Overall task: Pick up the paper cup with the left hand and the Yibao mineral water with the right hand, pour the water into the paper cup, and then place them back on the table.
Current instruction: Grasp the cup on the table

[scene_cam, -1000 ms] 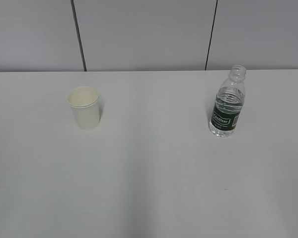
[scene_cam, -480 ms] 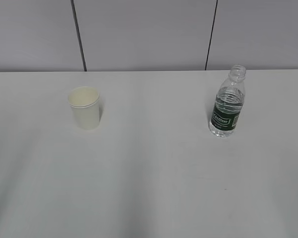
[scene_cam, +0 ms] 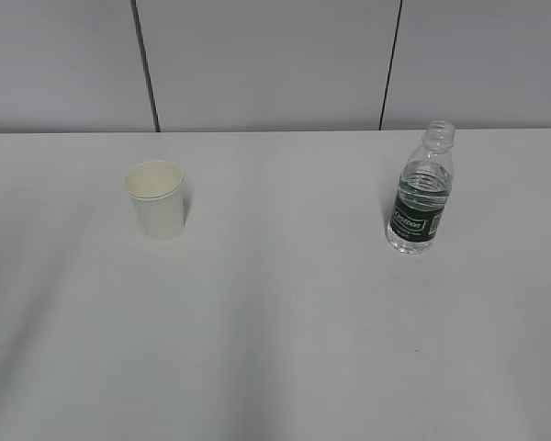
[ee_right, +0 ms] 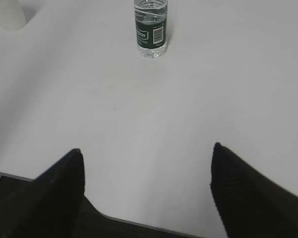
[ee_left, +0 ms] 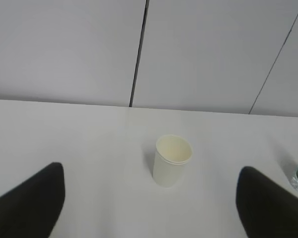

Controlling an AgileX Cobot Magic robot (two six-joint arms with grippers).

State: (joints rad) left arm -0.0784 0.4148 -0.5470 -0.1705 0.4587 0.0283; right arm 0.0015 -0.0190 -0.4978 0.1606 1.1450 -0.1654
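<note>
The paper cup (scene_cam: 156, 199) stands upright on the left of the white table (scene_cam: 275, 303); the left wrist view shows the paper cup (ee_left: 172, 159) ahead of my left gripper (ee_left: 151, 173), well apart from it. That gripper is open, its black fingers (ee_left: 32, 201) wide apart with nothing between them. The Yibao mineral water (scene_cam: 421, 191) stands upright and uncapped on the right. In the right wrist view the bottle (ee_right: 151, 27) is far ahead of my right gripper (ee_right: 146, 148), which is open and empty near the table's front edge. Neither arm shows in the exterior view.
A grey panelled wall (scene_cam: 275, 64) with dark vertical seams rises behind the table. The table's front edge (ee_right: 139, 223) runs just below my right gripper. The cup's base (ee_right: 7, 15) shows at the top left of the right wrist view.
None in the exterior view: cup and bottle stand where they were.
</note>
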